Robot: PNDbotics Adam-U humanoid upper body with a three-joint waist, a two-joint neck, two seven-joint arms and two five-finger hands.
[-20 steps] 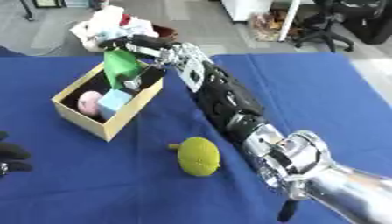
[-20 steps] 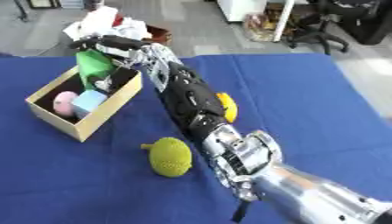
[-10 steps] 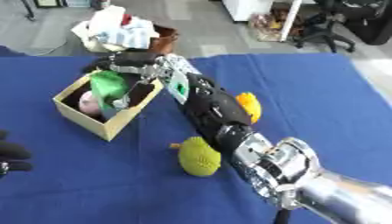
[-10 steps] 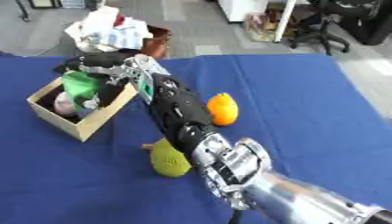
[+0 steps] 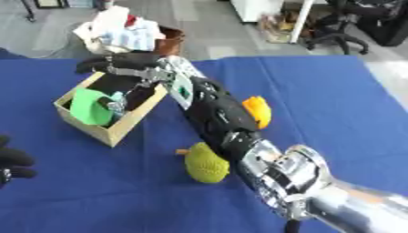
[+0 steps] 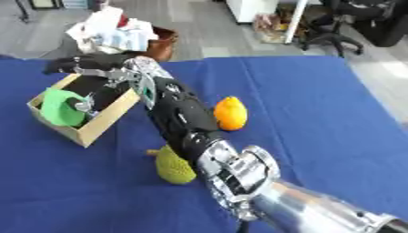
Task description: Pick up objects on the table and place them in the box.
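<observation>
Reaching across the blue table [image 5: 350,118], my right hand [image 5: 119,63] hovers over the box [image 5: 111,132], fingers spread and holding nothing. A green object [image 5: 89,107] lies inside the box. An orange fruit [image 6: 229,113] and a spiky green fruit [image 6: 174,164] remain on the table. My left hand [image 5: 11,161] idles at the lower left, fingers relaxed.

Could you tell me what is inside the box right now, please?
The box holds a green object leaning at its near end. The right hand hovers over the far end, covering whatever lies deeper inside.
</observation>
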